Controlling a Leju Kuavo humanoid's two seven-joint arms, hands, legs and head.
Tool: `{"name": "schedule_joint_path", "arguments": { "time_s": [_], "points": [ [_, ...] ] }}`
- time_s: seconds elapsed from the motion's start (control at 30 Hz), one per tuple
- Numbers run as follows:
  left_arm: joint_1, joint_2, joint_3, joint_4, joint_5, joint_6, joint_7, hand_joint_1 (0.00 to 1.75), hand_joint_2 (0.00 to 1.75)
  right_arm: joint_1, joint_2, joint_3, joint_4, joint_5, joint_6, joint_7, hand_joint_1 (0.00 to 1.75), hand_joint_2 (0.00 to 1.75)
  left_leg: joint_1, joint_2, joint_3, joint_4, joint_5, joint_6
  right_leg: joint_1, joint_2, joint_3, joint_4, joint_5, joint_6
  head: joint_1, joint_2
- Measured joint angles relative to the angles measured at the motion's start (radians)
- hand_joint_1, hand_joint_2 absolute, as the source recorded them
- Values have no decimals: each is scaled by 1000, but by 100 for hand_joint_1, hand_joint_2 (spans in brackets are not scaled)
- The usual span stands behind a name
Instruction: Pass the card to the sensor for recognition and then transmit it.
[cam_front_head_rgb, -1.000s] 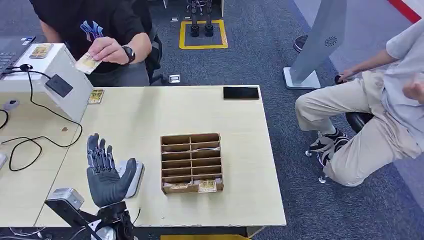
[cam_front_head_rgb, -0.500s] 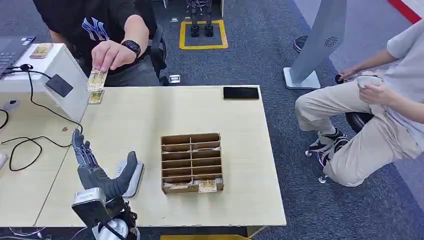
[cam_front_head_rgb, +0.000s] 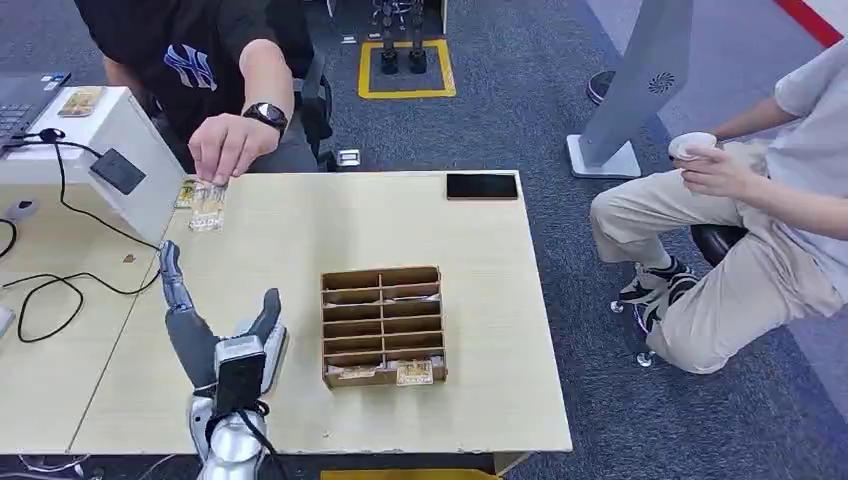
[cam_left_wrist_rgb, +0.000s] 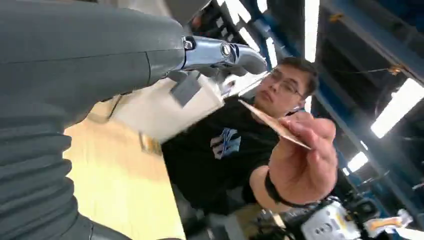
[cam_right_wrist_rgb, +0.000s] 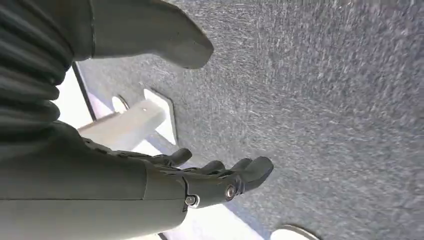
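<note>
A person behind the table holds a yellowish card (cam_front_head_rgb: 208, 207) by its top edge, low over the table's far left corner; the left wrist view shows the same card (cam_left_wrist_rgb: 272, 125) pinched in that person's hand (cam_left_wrist_rgb: 305, 160). Just left of it stands the white sensor box (cam_front_head_rgb: 130, 150) with its black reader pad (cam_front_head_rgb: 118, 170). My left hand (cam_front_head_rgb: 215, 335) is held above the table's near left part, empty, with fingers (cam_front_head_rgb: 172, 272) stretched out toward the card and a gap between. My right hand (cam_right_wrist_rgb: 210, 182) hangs over grey carpet, its fingers apart and holding nothing.
A wooden slotted organizer (cam_front_head_rgb: 383, 325) with cards in its front slots stands mid-table. A black phone (cam_front_head_rgb: 482, 186) lies at the far edge. Another card (cam_front_head_rgb: 185, 193) lies by the box, and black cables (cam_front_head_rgb: 60, 285) trail at left. A seated person (cam_front_head_rgb: 760, 230) holds a cup at right.
The person brought the card down from in front of the box to just above the table. My left hand turned edge-on and stretched forward. The seated person raised a cup.
</note>
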Motion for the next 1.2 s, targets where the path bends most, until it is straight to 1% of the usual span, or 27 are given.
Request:
{"name": "schedule_joint_path", "arguments": {
  "time_s": [0.17,0.23,0.4,0.5,0.6,0.77,0.8,0.83,0.9,1.0,1.2],
  "points": [
    [-107,-11,164,61,-345,0,23,0,175,-22,-13,11,0,40,40,20,0,175,0,0,0,0,1,0,0,0,0,0,1,0,0,0],
    [-141,-18,212,69,-422,0,27,0,175,-32,-17,17,1,49,51,28,0,175,0,0,0,0,1,0,0,0,0,0,1,0,0,0],
    [-195,-31,294,78,-529,0,55,0,175,-50,-19,22,2,54,63,32,0,175,0,0,0,0,1,0,0,0,0,0,1,0,0,0],
    [-222,-40,316,79,-582,0,79,0,175,-59,-21,30,2,64,64,34,0,175,0,0,0,0,1,0,0,0,0,0,1,0,0,0],
    [-237,-45,328,82,-608,0,102,0,175,-62,-21,36,2,64,64,35,0,175,0,0,0,0,1,0,0,0,0,0,1,0,0,0],
    [-249,-50,338,88,-612,0,114,0,175,-65,-22,39,2,64,63,36,0,175,0,0,0,0,1,0,0,0,0,0,1,0,0,0],
    [-250,-50,340,91,-608,0,117,24,175,-64,-22,39,2,64,63,36,0,175,0,0,0,0,1,0,0,0,0,0,1,0,0,0],
    [-250,-50,341,93,-602,0,121,175,175,-64,-22,39,2,64,63,37,0,175,0,0,0,0,1,0,0,0,0,0,1,0,0,0],
    [-250,-51,341,98,-594,0,122,175,175,-64,-24,39,2,63,62,37,0,175,0,0,0,0,1,0,0,0,0,0,1,0,0,0],
    [-251,-52,341,111,-514,0,102,175,175,-63,-25,39,2,61,62,37,0,175,0,0,0,0,1,0,0,0,0,0,1,0,0,0],
    [-252,-52,342,129,-493,0,94,175,175,-60,-26,39,3,61,62,38,0,175,0,0,-1,0,1,0,0,0,0,0,1,0,0,0]
  ]
}}
